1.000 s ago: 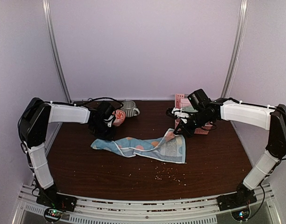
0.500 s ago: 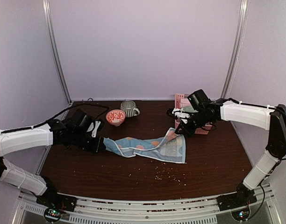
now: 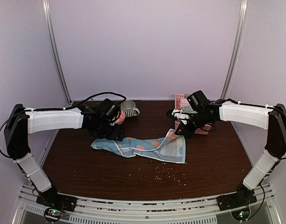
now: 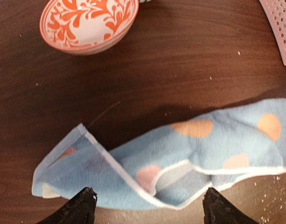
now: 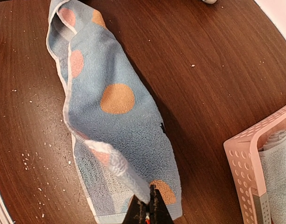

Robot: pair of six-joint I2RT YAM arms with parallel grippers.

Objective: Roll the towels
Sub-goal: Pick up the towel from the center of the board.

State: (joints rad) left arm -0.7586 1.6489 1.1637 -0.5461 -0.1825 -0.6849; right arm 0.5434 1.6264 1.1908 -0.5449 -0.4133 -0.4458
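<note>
Here right pincer pinches towel corner

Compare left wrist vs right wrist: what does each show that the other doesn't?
Left wrist only: the orange-patterned bowl and the left tool, open above one end of the dotted blue towel. Right wrist only: the right tool shut on that towel's corner, holding it raised, and a pale towel inside the pink basket. Both: the dotted towel, part of the basket, the brown table.
</note>
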